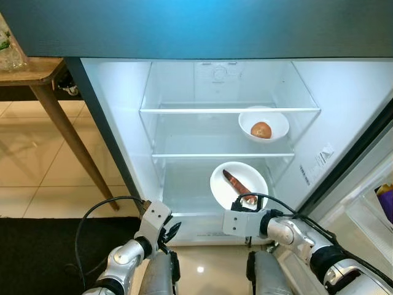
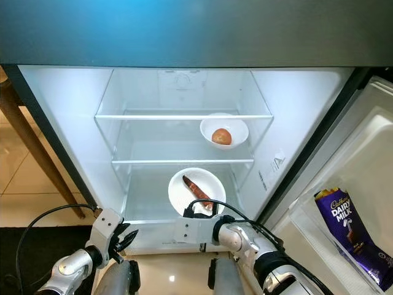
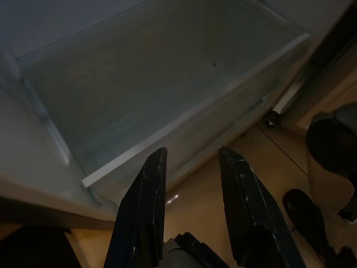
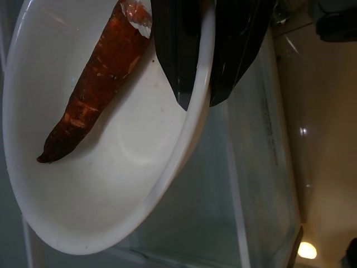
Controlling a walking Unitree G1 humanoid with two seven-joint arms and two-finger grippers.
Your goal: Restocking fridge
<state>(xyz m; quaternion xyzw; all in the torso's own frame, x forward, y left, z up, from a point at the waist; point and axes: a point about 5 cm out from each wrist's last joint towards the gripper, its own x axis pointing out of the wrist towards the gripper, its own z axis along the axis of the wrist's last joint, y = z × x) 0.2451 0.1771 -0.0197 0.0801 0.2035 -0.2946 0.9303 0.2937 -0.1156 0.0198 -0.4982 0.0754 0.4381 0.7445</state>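
White ceramic bowl, low centre, looks rigid, breakable; right gripper fingers pinch its rim. Left gripper fingers apart.

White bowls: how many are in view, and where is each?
2. One white bowl with a round brownish food item sits on the fridge's middle glass shelf, right side. The other white bowl, holding a sweet potato, is gripped by its rim in the right end effector at the lower compartment.

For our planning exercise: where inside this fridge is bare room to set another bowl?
Free: the top shelf, and the middle shelf's left part beside the bowl with the round fruit. Crowded: low on the right, where the right gripper holds the sweet potato bowl.
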